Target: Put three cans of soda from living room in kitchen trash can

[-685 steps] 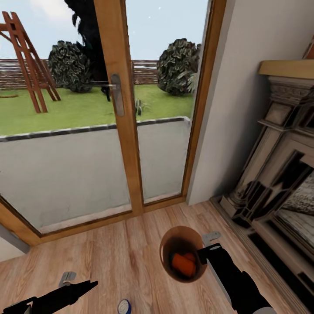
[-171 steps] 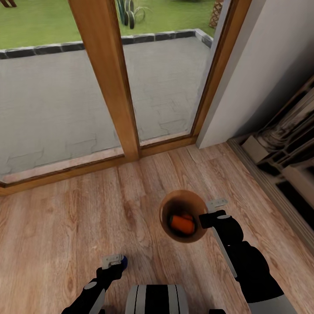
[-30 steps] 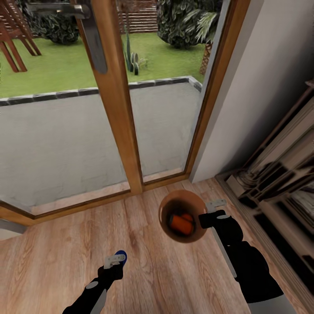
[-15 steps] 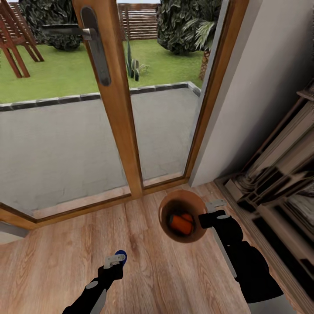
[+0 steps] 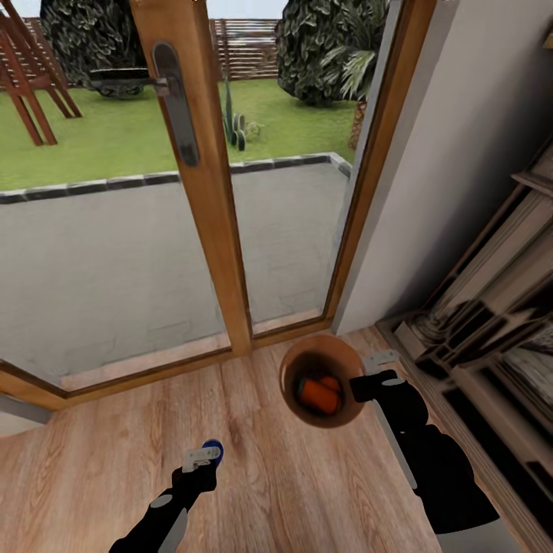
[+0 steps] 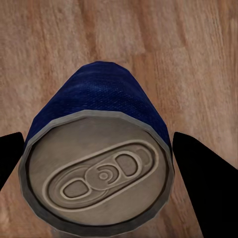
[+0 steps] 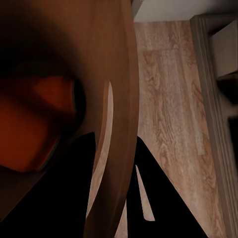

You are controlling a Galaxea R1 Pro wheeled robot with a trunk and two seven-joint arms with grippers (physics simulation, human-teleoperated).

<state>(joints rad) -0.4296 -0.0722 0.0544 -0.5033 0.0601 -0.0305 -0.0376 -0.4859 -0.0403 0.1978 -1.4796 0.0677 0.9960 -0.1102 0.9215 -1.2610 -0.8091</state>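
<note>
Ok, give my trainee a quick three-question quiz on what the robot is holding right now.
1. True or false: the left gripper holds the blue can between its jaws.
2. What colour are the cans lying inside the bin?
3. The right gripper grips the bin by: A) its base, B) its rim, C) a handle.

Key: 1 true; 2 orange; 3 B.
</note>
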